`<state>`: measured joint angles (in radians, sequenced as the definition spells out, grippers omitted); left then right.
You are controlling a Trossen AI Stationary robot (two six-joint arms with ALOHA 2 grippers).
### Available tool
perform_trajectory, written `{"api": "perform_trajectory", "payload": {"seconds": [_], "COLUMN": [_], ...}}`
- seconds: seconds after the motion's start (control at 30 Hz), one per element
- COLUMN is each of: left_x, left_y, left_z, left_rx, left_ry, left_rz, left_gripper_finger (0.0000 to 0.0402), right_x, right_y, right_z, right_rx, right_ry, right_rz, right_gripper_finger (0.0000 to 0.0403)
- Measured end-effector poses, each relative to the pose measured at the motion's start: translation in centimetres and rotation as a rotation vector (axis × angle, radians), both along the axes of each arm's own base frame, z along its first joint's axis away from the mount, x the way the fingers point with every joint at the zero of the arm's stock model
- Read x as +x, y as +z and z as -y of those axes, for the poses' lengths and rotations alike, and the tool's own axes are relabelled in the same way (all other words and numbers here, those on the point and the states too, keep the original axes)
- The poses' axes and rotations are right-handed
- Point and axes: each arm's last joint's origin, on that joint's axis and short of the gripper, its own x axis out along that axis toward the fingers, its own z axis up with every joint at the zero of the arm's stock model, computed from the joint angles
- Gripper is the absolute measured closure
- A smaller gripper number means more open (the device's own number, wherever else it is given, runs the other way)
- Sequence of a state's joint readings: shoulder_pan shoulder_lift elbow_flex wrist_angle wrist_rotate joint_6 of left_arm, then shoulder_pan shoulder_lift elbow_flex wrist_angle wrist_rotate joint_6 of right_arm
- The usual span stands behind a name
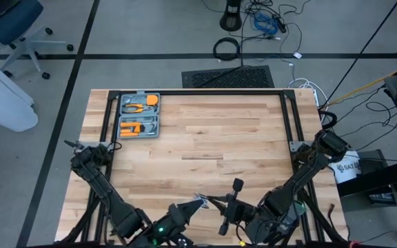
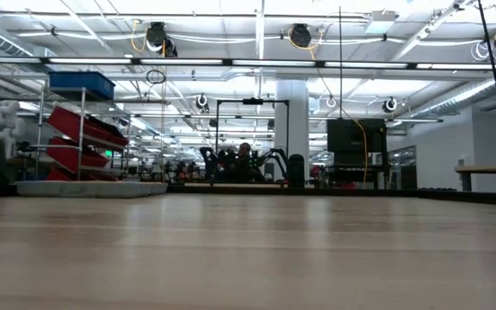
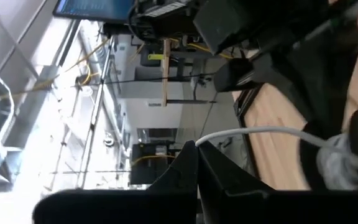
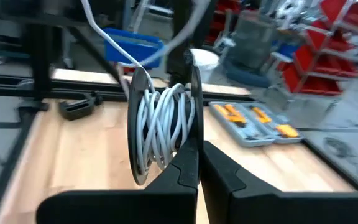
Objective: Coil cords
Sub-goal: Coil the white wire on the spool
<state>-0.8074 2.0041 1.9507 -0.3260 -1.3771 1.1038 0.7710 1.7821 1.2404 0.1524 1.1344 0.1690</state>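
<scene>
Left gripper (image 1: 200, 201): high above the table's near edge, fingers (image 3: 185, 168) pressed together on the white cord (image 3: 253, 132); probably pinching the free run to keep it taut and guide it onto the reel.
Cord: thin, round, smooth white sheathing; it passes from the left fingers across to the reel, where several loops already lie wound around the hub.
Reel (image 4: 163, 127): small spool with two flat dark discs and a narrow hub, held upright off the table by the right fingers, near the middle of the table's near edge; upright so the cord can feed between the discs.
Right gripper (image 4: 199, 155): beside the left one at the near edge, fingers closed on the reel's lower rim, apparently steadying it for winding.
Table (image 1: 253, 138): pale wooden planks, smooth, inside a dark metal frame.
Tool case (image 1: 139, 115): grey, open, orange-handled tools inside; at the far left corner, well apart from the work.
</scene>
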Motion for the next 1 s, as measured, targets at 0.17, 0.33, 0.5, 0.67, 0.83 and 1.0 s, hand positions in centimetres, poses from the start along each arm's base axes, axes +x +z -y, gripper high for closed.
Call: {"api": "perform_trajectory", "payload": {"seconds": [0.17,0.33,0.5,0.67,0.83,1.0], "left_x": [0.2,0.1,0.0,0.1,0.1,0.0], "left_y": [-0.2,-0.2,-0.1,-0.1,-0.1,-0.1], "left_z": [-0.4,-0.3,-0.3,-0.5,-0.5,-0.4], "left_rx": [0.023,-0.044,-0.109,-0.306,-0.407,-0.431], "left_ry": [0.008,0.032,0.061,0.097,0.103,0.104], "left_rz": [-0.023,0.033,0.094,0.245,0.317,0.334], "left_gripper_finger": [0.04,0.04,0.04,0.04,0.04,0.0378], "right_x": [0.2,-0.5,-1.6,-2.5,-3.5,-4.3], "right_y": [-0.1,-0.3,-0.1,0.2,1.0,1.1], "right_z": [-0.1,-0.4,-0.9,-1.5,-2.1,-2.7], "right_rx": [0.04,0.041,0.067,0.065,0.083,0.074], "right_ry": [0.083,0.116,0.149,0.175,0.205,0.235], "right_rz": [-0.023,-0.062,-0.087,-0.087,-0.071,-0.08], "right_gripper_finger": [0.0403,0.0403,0.0403,0.0403,0.0403,0.0403]}}
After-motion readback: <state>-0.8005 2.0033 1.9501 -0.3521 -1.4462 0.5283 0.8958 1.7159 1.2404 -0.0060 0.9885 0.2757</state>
